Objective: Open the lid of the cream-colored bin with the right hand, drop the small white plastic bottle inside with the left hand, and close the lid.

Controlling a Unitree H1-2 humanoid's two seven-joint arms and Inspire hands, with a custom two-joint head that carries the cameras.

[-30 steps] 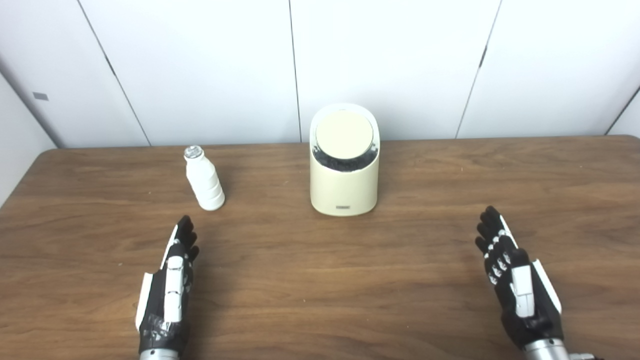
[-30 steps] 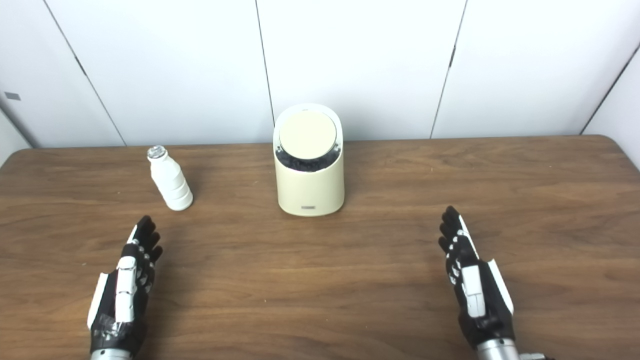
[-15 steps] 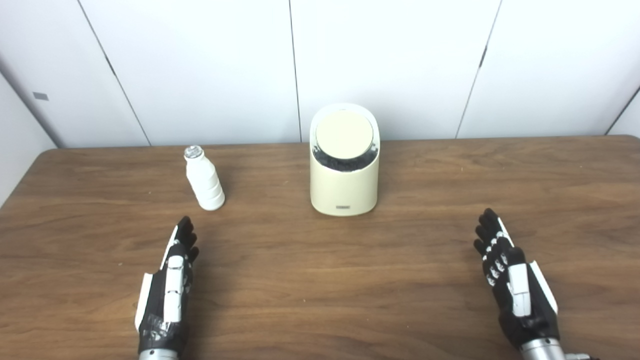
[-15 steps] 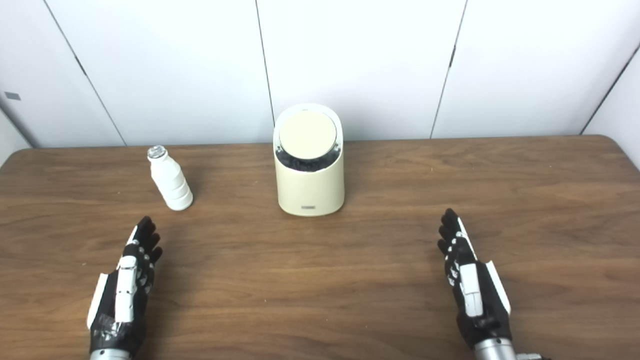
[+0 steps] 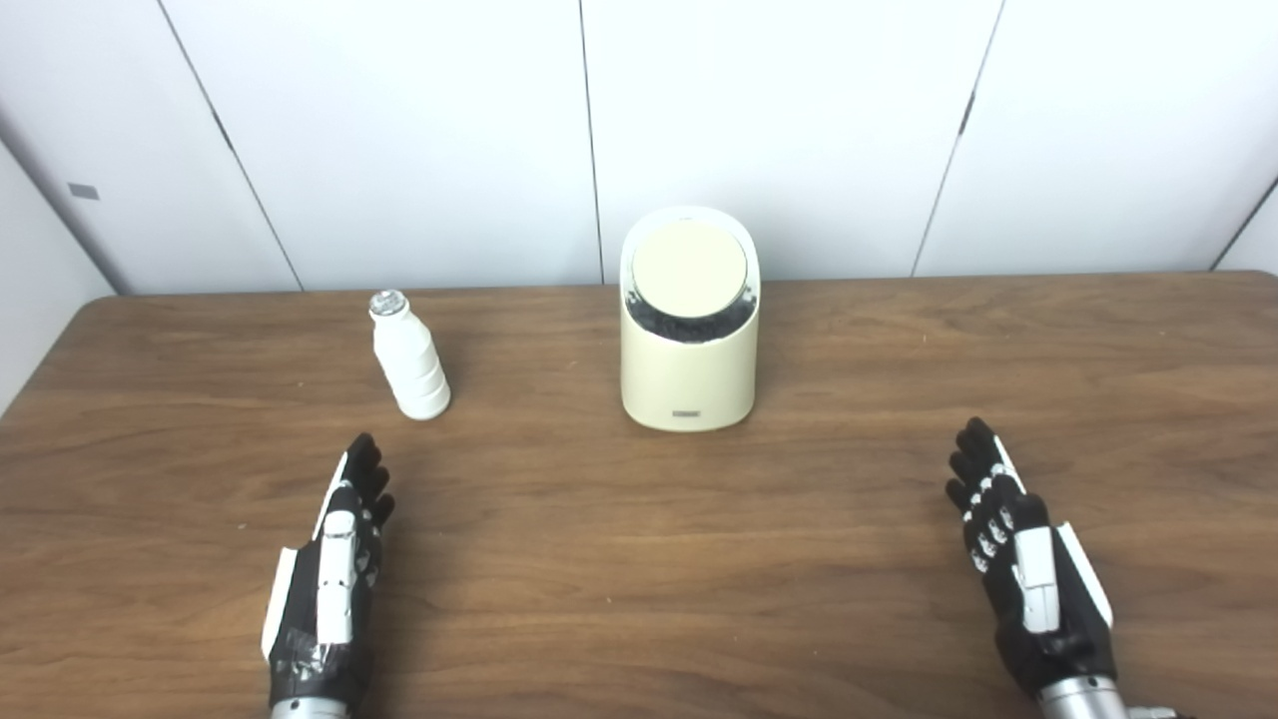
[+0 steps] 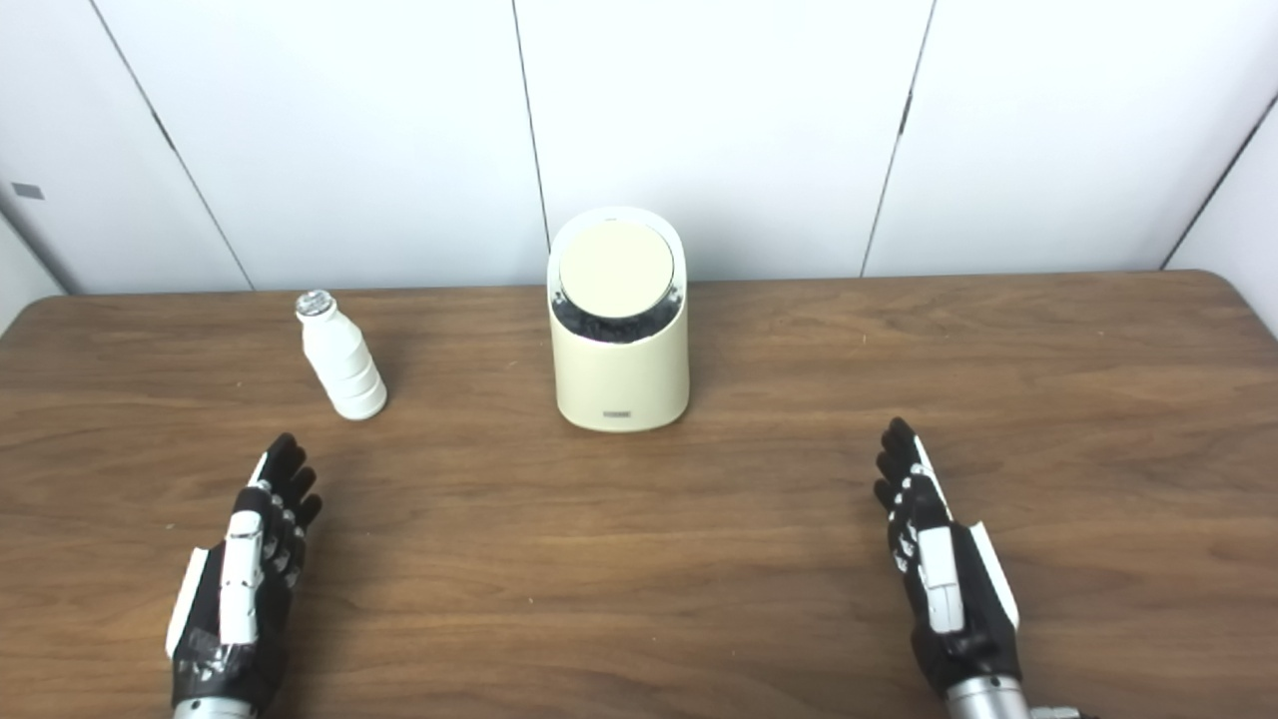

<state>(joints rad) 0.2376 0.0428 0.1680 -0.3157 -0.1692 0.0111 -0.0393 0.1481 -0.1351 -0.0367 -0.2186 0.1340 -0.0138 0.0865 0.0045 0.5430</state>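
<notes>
The cream-colored bin stands upright at the back middle of the wooden table. Its round tilted lid is down, with a dark gap under its lower edge. The small white plastic bottle stands upright to the bin's left, silver cap on top. My left hand lies open near the table's front left, fingers stretched toward the bottle and well short of it. My right hand lies open at the front right, far from the bin. Neither hand holds anything.
White wall panels rise right behind the table's back edge. The table's left edge slants in at the far left. Bare wood lies between the hands and the bin.
My left hand has drifted slightly left and toward the front edge. My right hand has barely moved. Bin and bottle stand as before.
</notes>
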